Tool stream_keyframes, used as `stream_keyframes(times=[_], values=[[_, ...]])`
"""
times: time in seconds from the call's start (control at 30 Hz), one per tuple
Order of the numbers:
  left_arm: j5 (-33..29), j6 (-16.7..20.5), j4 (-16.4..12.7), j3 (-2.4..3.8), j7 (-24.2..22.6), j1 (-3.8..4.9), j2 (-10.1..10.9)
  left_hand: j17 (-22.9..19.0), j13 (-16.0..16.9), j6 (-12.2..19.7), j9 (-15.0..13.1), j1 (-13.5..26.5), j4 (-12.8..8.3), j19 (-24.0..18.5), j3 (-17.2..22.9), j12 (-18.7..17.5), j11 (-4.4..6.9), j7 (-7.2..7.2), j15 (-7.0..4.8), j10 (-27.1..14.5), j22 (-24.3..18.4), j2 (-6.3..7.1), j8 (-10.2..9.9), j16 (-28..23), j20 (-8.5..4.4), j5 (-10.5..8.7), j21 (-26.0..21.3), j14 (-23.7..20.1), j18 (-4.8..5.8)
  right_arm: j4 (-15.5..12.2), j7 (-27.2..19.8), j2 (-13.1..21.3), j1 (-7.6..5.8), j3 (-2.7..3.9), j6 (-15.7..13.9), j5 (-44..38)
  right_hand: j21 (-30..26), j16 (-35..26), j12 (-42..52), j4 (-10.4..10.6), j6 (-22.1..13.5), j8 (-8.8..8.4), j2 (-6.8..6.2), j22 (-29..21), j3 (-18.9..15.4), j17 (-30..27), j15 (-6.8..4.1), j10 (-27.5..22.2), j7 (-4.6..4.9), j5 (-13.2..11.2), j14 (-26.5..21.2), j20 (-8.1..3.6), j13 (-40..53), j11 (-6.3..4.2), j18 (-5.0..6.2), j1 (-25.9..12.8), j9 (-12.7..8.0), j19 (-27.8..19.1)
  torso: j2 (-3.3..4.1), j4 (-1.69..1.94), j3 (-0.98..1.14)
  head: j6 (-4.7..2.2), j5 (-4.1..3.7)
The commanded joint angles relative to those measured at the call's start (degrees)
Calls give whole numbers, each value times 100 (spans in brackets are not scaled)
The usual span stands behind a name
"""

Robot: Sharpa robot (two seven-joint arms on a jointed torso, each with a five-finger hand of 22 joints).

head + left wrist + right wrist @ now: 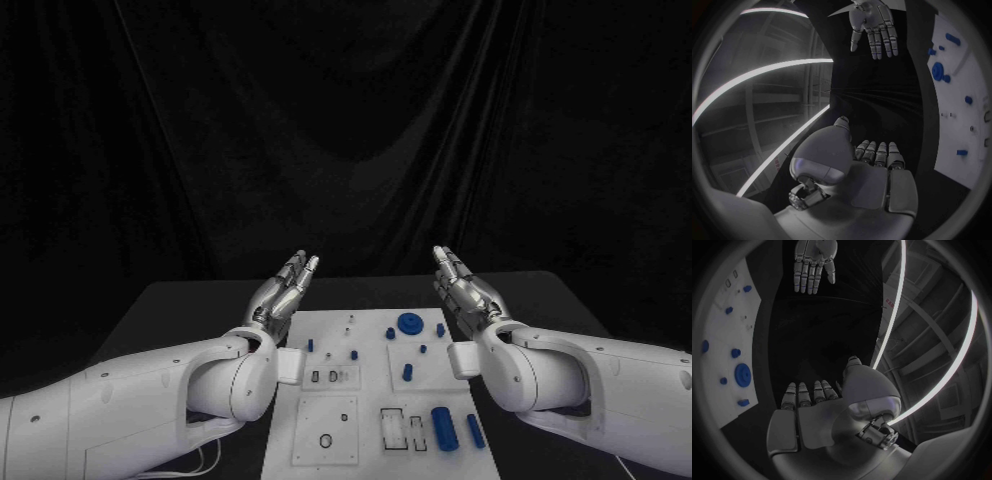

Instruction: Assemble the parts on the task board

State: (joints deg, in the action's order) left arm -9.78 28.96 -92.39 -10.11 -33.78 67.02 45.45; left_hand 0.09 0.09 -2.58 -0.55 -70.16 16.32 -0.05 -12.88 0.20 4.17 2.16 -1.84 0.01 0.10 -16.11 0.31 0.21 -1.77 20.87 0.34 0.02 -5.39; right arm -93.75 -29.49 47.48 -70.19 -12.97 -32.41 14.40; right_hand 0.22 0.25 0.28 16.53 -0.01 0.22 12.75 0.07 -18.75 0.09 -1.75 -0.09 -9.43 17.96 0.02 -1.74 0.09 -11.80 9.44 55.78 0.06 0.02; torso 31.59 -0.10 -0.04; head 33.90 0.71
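Fingers of both silver many-fingered hands are stretched out straight and close together, holding nothing. In the head view the left hand (pixel 286 284) stands raised just left of the far end of the flat white rectangular task board (pixel 335 440), and the right hand (pixel 464 285) stands raised just right of that end, palms turned toward each other across the board, neither touching it.

On the board, a round blue disc-shaped part (pixel 410 322) lies near the board's far right corner, with a smaller blue knob (pixel 391 334) just to its left. Lower down, a short blue peg (pixel 408 372) stands near the board's centre, and a thick blue cylinder (pixel 444 428) lies beside a thinner blue rod (pixel 475 430) toward the lower right.

Seen from the left wrist, the left hand's fingers (pixel 877 152) point away over the black table (pixel 879 100), the board at the right edge, the right hand at the upper middle.
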Motion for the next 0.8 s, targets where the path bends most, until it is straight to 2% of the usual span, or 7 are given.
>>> stream_keyframes(times=[0.03,0.13,0.27,0.3,0.6,0.7,0.8], values=[[-663,-1006,-52,-77,-563,94,5,-9,-9,-44,-9,-129,47,5,-41,-20,80,58,-371,-1,-10,-7,35,-21,-138,-9,-34,-2,-91,-54,-14,27,-85,-68,712,709,-22,-25,-28,0,1,-22,6,-7,-41,-9,-1200,9,-43,20,-2,-419,-9,-35,75,62,-6,-2,1,0,0,1,-1],[-806,-1225,-79,-171,-654,162,11,-9,-9,-62,-11,-120,43,5,-123,-20,100,86,-381,-1,-10,87,38,-21,-105,-111,-34,-2,-133,-71,-15,39,-127,-122,787,793,-22,-25,-28,-2,1,-22,2,-7,-36,-9,-1183,9,-29,24,-2,-412,-9,-20,76,78,-6,-2,1,0,0,1,-1],[-871,-1324,-92,-214,-696,193,14,-9,-9,-63,-10,-95,43,5,-210,-20,95,109,-389,-1,-10,156,36,-21,-74,-315,-34,-2,-177,-72,-15,40,-128,-123,789,795,-22,-25,-28,1,1,-22,-4,-7,-25,-9,-1126,9,13,27,-2,-377,-9,26,79,110,-6,-2,1,0,0,1,-1],[-349,-1899,319,-216,-992,184,-32,-9,-9,-59,-9,-97,43,5,-210,-20,100,129,-392,-1,-10,148,35,-21,-68,-317,-34,-2,-185,11,-30,178,-88,-123,988,795,-22,-25,-28,0,1,-22,-5,-7,-23,-9,-1116,9,19,29,-2,-369,-9,33,79,116,-6,-2,22,19,-8,239,-29],[-118,-1918,439,-216,-1081,183,10,-9,-9,-61,-10,-107,40,5,-207,-20,113,223,-383,-1,-10,97,35,-21,-34,-309,-34,-2,-210,49,21,250,-79,-123,1142,795,-22,-25,-28,3,1,-22,-18,-7,-4,-9,-897,9,117,34,-2,-231,-9,200,84,173,-6,-2,97,48,-46,440,48],[29,-1883,458,-216,-1113,183,44,-9,-9,-70,-12,-132,38,5,-221,-20,123,261,-373,-1,-10,108,37,-21,44,-323,-34,-2,-262,1,38,350,-80,-123,1168,752,-22,-25,-28,0,1,-22,-39,-7,0,-9,-838,9,130,30,-2,-177,-9,257,83,206,-6,-2,97,51,-44,575,71],[270,-1892,533,-216,-1148,183,26,-9,-9,-76,-12,-148,38,5,-225,-20,125,273,-371,-1,-10,111,38,-21,87,-324,-34,-2,-294,-9,54,458,-82,-123,1232,542,-22,-25,-28,0,2,-21,-74,-7,7,-9,-723,9,208,29,-2,-61,-9,362,83,261,-5,-2,149,56,-61,642,123]])
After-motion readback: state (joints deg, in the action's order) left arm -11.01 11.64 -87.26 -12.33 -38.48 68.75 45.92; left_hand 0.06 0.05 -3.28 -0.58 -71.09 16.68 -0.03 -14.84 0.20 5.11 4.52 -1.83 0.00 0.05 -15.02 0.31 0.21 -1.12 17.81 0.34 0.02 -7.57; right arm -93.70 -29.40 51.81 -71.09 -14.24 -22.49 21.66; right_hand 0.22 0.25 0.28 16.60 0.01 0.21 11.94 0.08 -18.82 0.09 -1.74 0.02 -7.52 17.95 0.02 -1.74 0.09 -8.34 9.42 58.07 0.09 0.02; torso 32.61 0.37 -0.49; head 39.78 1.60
